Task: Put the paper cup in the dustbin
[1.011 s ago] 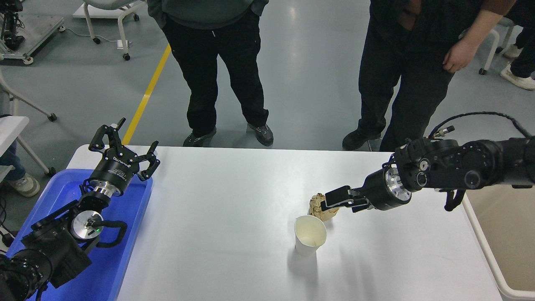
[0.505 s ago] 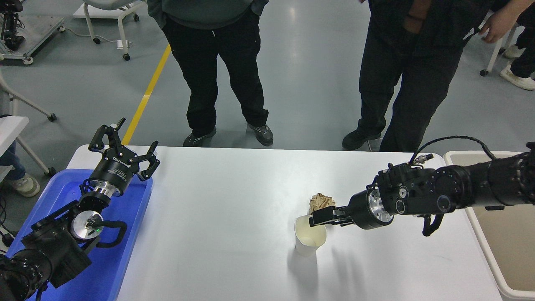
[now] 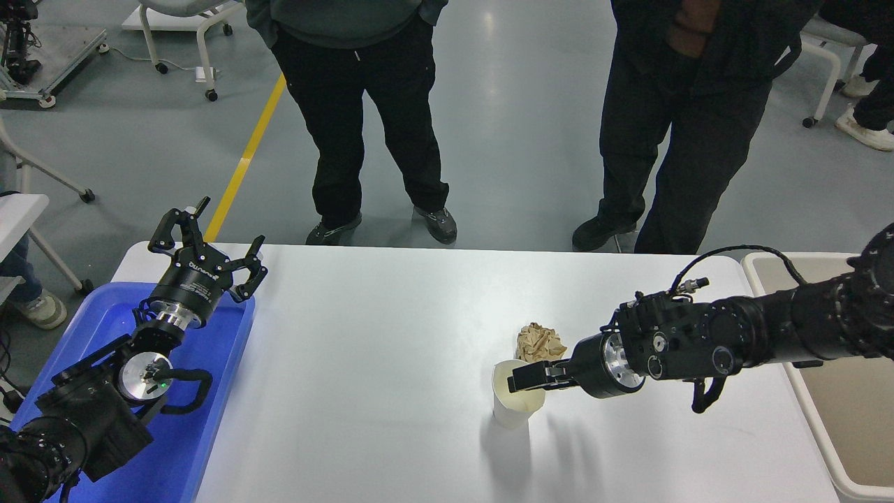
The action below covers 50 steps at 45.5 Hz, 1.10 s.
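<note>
The white paper cup (image 3: 512, 406) stands upright on the white table (image 3: 377, 349), right of its middle. My right gripper (image 3: 525, 378) reaches in from the right and sits over the cup's right rim and opening, covering part of it. How far it is closed does not show. The beige dustbin (image 3: 862, 419) stands off the table's right end, partly hidden by my right arm. My left gripper (image 3: 209, 234) is open and empty, parked at the lower left.
A crumpled brown paper ball (image 3: 539, 342) lies just behind the cup, close to my right gripper. A blue tray (image 3: 220, 349) lies under my left arm. Two persons (image 3: 363, 140) stand at the table's far side.
My right gripper has moved forward and left, from beside the brown paper ball down onto the cup's rim. The cup and the ball have stayed put. The left arm has not moved.
</note>
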Each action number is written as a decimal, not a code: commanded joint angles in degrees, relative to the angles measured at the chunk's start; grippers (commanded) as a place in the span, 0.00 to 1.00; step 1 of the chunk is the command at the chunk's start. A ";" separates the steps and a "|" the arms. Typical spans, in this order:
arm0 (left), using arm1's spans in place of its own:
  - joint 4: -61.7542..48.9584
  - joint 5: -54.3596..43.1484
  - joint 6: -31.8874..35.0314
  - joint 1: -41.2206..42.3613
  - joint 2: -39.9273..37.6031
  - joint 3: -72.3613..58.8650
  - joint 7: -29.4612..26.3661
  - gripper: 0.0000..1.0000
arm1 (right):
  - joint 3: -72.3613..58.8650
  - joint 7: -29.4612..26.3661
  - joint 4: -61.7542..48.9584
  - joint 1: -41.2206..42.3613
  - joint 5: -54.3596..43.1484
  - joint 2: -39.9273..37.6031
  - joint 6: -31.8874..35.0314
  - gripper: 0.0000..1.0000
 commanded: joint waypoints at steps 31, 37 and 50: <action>-0.03 0.01 0.00 0.00 0.00 -0.04 0.00 1.00 | -3.29 0.82 -1.62 0.00 -5.67 0.57 -1.86 0.00; -0.03 0.01 0.00 0.00 0.00 -0.04 0.00 1.00 | -3.12 1.08 -1.62 0.79 -5.67 0.13 -1.77 0.00; -0.03 0.01 0.00 0.00 0.00 0.05 0.00 1.00 | -2.24 4.60 -0.56 3.51 -5.23 -3.11 -1.16 0.00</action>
